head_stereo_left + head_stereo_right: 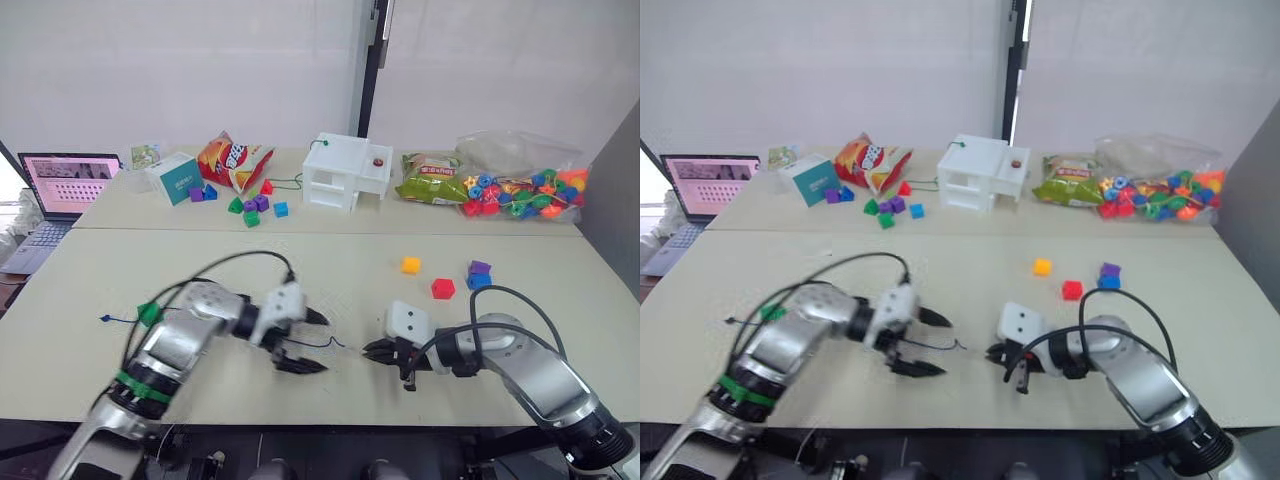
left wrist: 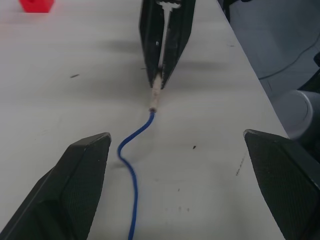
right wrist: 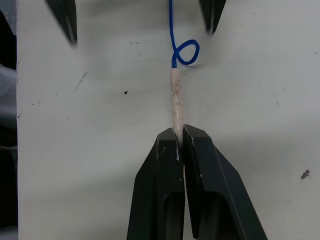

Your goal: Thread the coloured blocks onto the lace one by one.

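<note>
Left eye view: the lace lay on the near table, its dark-blue run trailing away from the right gripper past the green block, which appeared already threaded, to a knotted end beyond. The left gripper sat just beside the right gripper, fingers spread wide with the lace between them. The yellow block, red block, purple block and blue block sat loose behind the right gripper, well apart from it. Right eye view: same layout, nothing added. Left wrist view: left fingers stood wide apart and gripped nothing, the lace running between them; the right claw was pinched shut on the pale tip. Right wrist view: the closed fingers clamped only the end of the stiff tip, and the string made a small loop just past it. Risks, as a judgement: such a short pinch could let the tip slip or swivel when lifted; that loop could tighten into a knot and block a bead; the green block could slide if the lace got tugged.
</note>
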Tool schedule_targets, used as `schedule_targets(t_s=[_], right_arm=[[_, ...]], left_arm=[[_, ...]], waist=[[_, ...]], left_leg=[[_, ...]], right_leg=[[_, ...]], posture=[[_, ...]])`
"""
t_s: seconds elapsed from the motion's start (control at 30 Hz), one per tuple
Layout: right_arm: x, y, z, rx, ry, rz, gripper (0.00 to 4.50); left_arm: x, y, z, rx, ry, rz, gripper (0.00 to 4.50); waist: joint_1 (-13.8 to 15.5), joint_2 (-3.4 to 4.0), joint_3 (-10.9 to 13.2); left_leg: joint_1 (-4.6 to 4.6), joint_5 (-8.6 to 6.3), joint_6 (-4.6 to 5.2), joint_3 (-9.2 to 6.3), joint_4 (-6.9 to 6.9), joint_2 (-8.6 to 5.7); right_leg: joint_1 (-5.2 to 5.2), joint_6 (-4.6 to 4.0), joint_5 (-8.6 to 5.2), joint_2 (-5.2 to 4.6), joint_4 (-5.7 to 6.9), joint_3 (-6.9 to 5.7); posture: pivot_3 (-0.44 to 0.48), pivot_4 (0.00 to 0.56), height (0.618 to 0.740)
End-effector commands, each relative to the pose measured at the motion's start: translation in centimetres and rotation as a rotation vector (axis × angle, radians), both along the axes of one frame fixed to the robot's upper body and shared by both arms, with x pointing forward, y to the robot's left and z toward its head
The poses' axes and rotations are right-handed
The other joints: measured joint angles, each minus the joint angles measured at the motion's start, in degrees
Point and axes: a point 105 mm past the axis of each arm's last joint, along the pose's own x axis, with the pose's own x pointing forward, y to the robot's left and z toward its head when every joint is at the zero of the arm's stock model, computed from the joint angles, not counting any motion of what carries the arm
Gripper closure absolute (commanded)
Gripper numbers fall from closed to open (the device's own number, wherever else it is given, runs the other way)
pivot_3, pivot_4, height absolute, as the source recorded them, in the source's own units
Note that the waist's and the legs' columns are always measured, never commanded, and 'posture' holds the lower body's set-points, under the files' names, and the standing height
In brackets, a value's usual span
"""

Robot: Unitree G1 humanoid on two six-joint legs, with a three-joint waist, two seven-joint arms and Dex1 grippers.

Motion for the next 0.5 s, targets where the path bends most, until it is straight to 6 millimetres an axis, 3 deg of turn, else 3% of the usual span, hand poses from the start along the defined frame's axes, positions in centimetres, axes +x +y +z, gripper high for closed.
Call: schedule_targets(t_s=[0.03, 0.2, 0.5], right_arm=[[-0.3, 0.7, 1.0, 0.01, -0.036, 0.027, 4.5], [-0.6, 0.9, 0.8, 0.002, -0.031, 0.028, 4.5], [-0.7, 0.9, 0.8, 0.002, -0.029, 0.01, 4.5]], left_arm=[[0.6, -0.9, 0.3, 0.004, -0.072, -0.031, 0.02], [1.3, -1.9, -0.2, 0.008, -0.069, -0.071, 0.02], [0.9, -2.6, 0.1, 0.003, -0.066, -0.118, 2.86]], waist=[[0.1, 0.0, 0.0], [0.2, 0.0, 0.0], [0.2, 0.0, 0.0]], left_leg=[[0.01, 0.0, 0.0, 0.0, 0.0, 0.0], [0.01, 0.0, 0.01, 0.0, 0.06, -0.07], [0.01, 0.0, 0.01, -0.02, 0.06, -0.07]], right_leg=[[0.01, 0.0, 0.0, 0.01, 0.0, 0.0], [0.06, 0.01, 0.0, -0.05, -0.02, -0.02], [0.05, 0.01, 0.0, -0.04, -0.01, -0.02]], posture=[[0.0, 0.15, 0.74], [0.0, 0.15, 0.74], [0.0, 0.15, 0.74]])
